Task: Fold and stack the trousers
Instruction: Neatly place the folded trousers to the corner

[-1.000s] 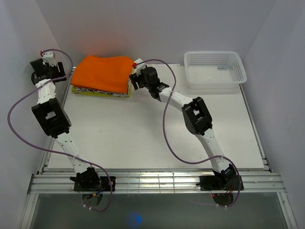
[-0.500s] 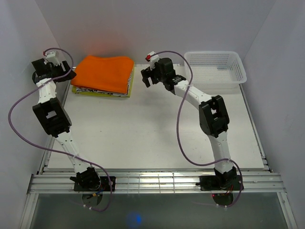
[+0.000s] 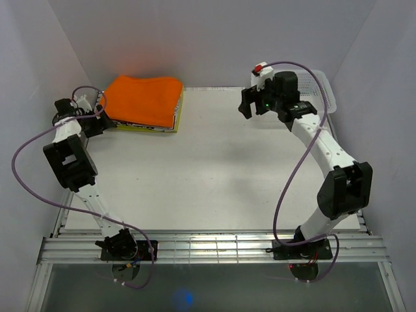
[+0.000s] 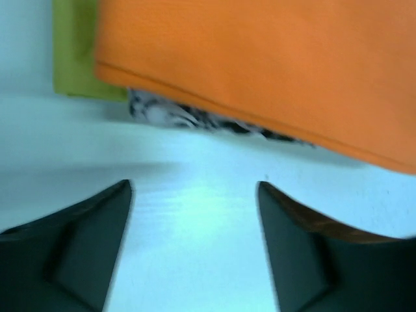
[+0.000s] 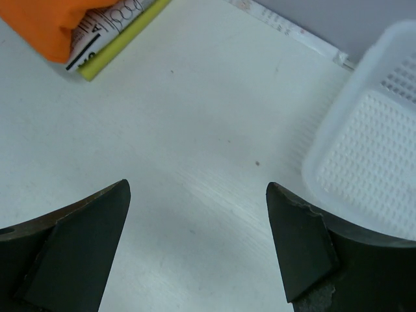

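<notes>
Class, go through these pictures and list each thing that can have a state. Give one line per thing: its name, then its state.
trousers: folded, lying on the printed cloth
printed cloth: flat under the trousers, yellow edge showing
mesh basket: upright, nothing in the part that shows
left end effector: open, empty, close beside the trousers
right end effector: open, empty, beside the mesh basket

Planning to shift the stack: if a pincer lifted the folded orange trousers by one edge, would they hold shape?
Probably not: the trousers look like soft cloth with rounded folds, so they would likely droop and unfold. Pushed instead, they might slide with the printed cloth underneath.
</notes>
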### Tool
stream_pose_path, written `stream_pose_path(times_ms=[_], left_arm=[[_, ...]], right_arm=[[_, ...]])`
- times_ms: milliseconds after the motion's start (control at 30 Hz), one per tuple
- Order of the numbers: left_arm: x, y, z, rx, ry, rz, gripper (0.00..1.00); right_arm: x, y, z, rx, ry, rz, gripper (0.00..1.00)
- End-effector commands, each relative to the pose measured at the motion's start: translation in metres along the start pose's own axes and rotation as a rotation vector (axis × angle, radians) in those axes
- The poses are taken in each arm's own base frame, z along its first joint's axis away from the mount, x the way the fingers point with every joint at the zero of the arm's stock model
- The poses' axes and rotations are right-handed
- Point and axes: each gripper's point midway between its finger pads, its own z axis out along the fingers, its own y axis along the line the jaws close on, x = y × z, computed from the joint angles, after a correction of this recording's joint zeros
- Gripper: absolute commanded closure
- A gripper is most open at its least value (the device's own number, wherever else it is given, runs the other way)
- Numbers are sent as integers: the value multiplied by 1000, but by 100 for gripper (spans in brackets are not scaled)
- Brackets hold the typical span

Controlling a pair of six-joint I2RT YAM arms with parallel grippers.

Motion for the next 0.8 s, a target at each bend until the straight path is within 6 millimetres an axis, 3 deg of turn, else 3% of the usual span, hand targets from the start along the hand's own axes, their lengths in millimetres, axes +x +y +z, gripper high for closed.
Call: stream_pose_path(times_ms=[0,33,267,300,400,433,467,533,567,633,700,767], left_arm=[[-46,-69,-82,45,-110,121,6],[-44,-75,-90,30,-96,132,2],[-11,-125,-160,4,9,223,2],[-7,-130,-165,10,12,252,2],[13,-144,-182,14,21,282,2],[20,-147,-184,18,26,289,2],[38,-146,-180,25,61,270,2],[52,-159,-185,50,63,280,2],[69,-159,-179,62,89,272,2],[79,-164,-181,71,87,282,2],[92,-166,-178,89,106,278,2],[92,-173,-182,113,82,300,2]], right_arm=[[7,-7,-53,-23,27,27,10],[17,-9,-64,-22,57,39,10],[75,-45,-144,90,159,137,10],[86,-42,-153,85,172,152,10],[111,-57,-179,156,201,207,10],[127,-56,-181,163,231,229,10],[135,-57,-183,178,242,248,10],[153,-47,-185,161,262,273,10],[154,-40,-186,141,250,281,10],[168,-32,-185,125,268,310,10],[170,-28,-187,121,262,312,10],[170,-24,-189,115,256,308,10]])
